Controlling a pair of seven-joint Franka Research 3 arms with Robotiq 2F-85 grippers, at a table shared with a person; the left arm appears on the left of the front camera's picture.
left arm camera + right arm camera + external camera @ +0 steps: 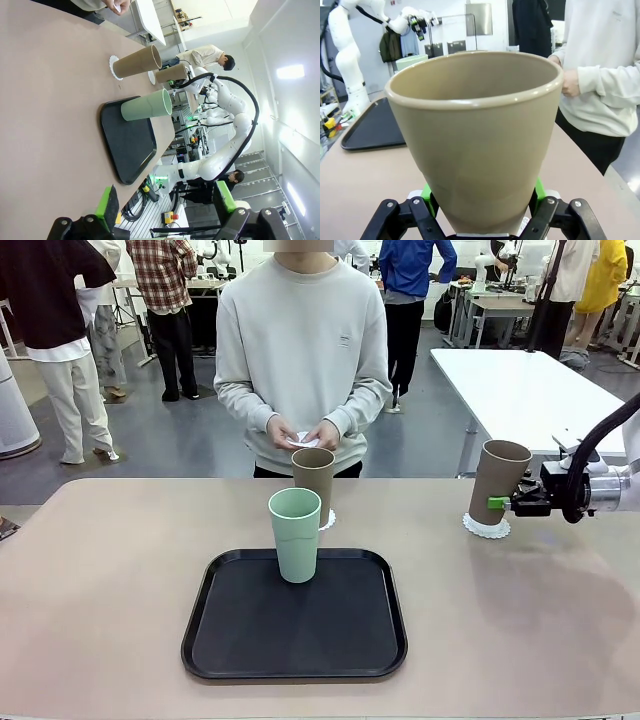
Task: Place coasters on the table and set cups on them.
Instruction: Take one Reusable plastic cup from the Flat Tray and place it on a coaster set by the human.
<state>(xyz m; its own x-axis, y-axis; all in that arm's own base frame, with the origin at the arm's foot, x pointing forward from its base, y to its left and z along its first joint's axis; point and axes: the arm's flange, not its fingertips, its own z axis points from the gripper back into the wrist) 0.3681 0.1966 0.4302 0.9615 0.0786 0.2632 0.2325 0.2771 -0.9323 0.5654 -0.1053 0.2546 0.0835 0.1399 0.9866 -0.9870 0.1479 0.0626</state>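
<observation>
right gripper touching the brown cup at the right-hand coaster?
Touching. In the right wrist view the right gripper is shut on the brown cup, with the green pads pressed against both sides of its lower wall and no gap.

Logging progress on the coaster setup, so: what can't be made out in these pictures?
- Front view: white item in the person's hands, mostly covered by fingers.
- Front view: middle doily, largely behind the mint cup.
- Right wrist view: right claw grips the brown cup, whose body hides its base.
</observation>
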